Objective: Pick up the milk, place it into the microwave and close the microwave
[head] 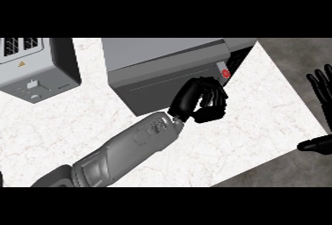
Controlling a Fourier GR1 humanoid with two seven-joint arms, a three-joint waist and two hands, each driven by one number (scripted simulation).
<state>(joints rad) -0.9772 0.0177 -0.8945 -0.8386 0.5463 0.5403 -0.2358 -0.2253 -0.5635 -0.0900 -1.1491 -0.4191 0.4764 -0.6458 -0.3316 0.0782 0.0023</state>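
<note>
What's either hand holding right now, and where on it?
Nothing visible. Left hand is curled against the microwave door; right hand rests open at the edge.

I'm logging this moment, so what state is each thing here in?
Microwave: door nearly shut, a thin gap at its right edge.
Left hand: fingers curled, against the microwave door, nothing visibly held.
Right hand: open, fingers up, resting at the right edge.
Toaster: upright, slots show nothing.
</note>
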